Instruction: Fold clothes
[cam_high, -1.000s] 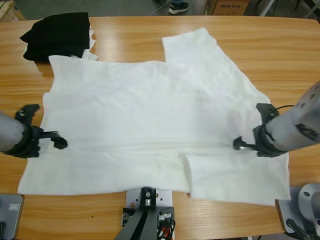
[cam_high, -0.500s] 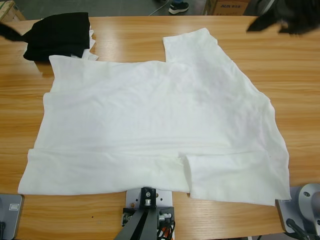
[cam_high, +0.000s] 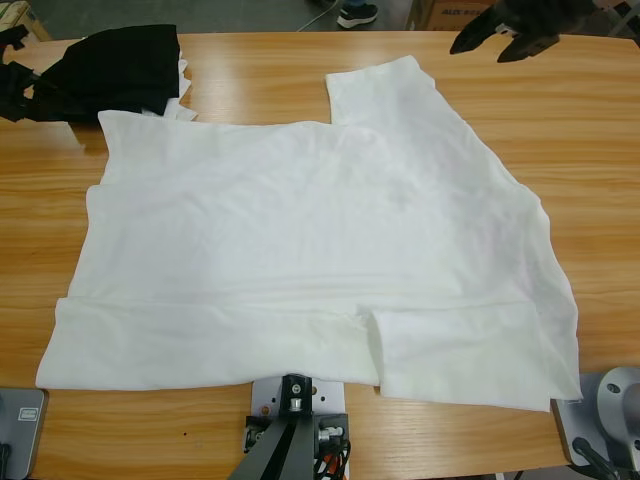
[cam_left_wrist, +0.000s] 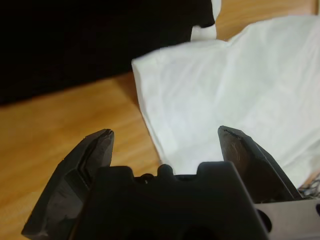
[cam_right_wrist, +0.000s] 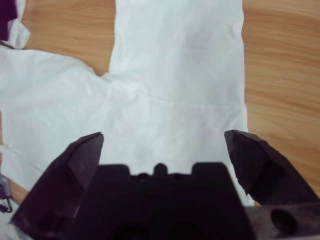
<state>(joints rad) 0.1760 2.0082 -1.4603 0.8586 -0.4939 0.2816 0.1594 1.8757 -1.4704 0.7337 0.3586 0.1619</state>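
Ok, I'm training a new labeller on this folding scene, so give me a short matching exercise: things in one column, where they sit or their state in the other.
Things:
1. white T-shirt
2. black garment
3. left gripper
4. right gripper

Places or states:
A. jaws open, above the table's far right edge
B. bundled at the far left corner
C. spread flat across the table's middle
D. jaws open, at the left edge beside the black bundle

Pairs: 1-C, 2-B, 3-D, 4-A

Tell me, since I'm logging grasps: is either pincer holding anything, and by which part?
Nothing is held. The left pincer and right pincer are both open and empty above the white T-shirt.
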